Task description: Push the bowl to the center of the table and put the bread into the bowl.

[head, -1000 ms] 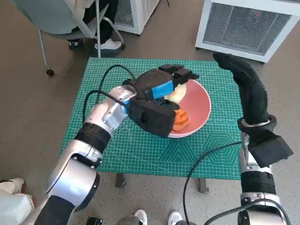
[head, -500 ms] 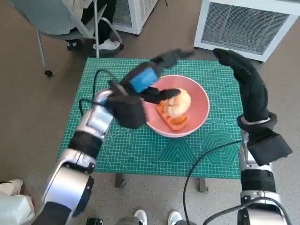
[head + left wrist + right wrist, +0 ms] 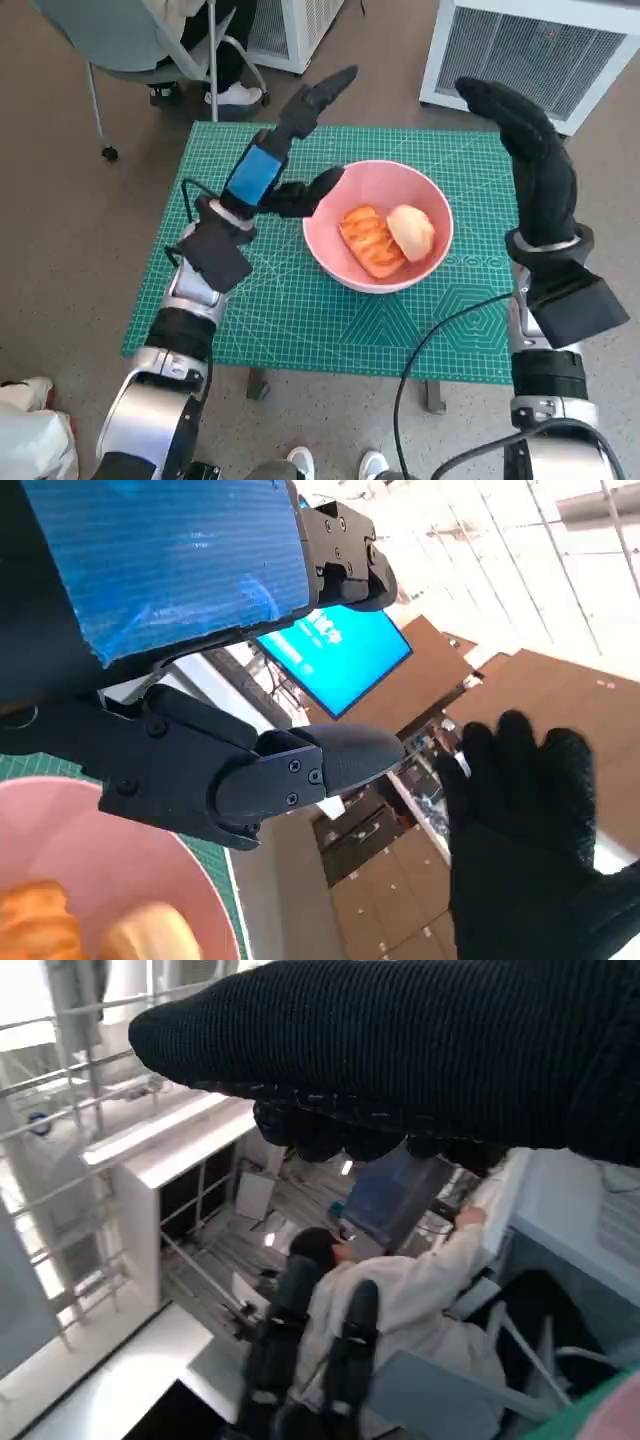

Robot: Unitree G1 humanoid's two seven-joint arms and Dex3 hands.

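At the centre of the head view the pink bowl [image 3: 379, 225] sits on the green cutting mat [image 3: 300, 310], holding a ridged orange pastry [image 3: 368, 240] and a pale bread roll [image 3: 412, 231]. Left of it the left hand [image 3: 283, 150] hangs raised, fingers spread, holding nothing. At upper right the gloved right hand [image 3: 525, 140] is lifted beyond the mat's far edge, fingers extended and empty.

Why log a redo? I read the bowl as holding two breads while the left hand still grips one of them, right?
Not quite. The bowl does hold two breads, but the left hand grips nothing: the head view shows it raised beside the bowl, fingers spread.
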